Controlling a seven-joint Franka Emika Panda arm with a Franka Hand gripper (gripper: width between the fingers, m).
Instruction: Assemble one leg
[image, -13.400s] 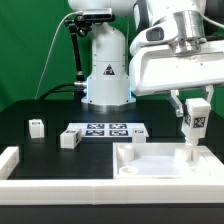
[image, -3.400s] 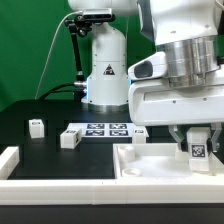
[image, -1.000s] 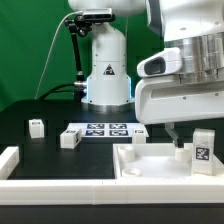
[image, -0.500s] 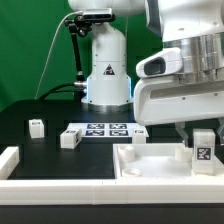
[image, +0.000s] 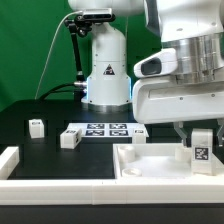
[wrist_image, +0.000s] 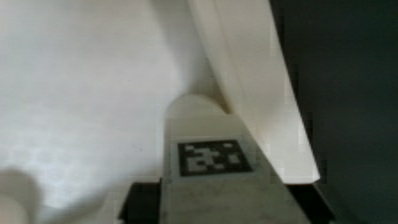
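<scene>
The leg (image: 201, 148) is a small white post with a black-and-white tag. It stands upright inside the near right corner of the white tray-like panel (image: 150, 168). My gripper (image: 200, 138) reaches down over it, a finger on each side, shut on the leg. In the wrist view the leg (wrist_image: 217, 150) fills the gap between my dark fingers (wrist_image: 153, 203), close beside the panel's raised rim (wrist_image: 240, 60). The leg's lower end is hidden by the panel's front rim in the exterior view.
Two loose legs (image: 36, 126) (image: 69, 138) lie on the black table at the exterior view's left, and a third (image: 139, 131) sits behind the panel. The marker board (image: 105, 129) lies in the middle. A white bracket (image: 10, 160) stands at the front left.
The gripper and leg have shifted very slightly toward the exterior view's left. Much earlier the leg was held higher above the panel; now it is down in the corner.
</scene>
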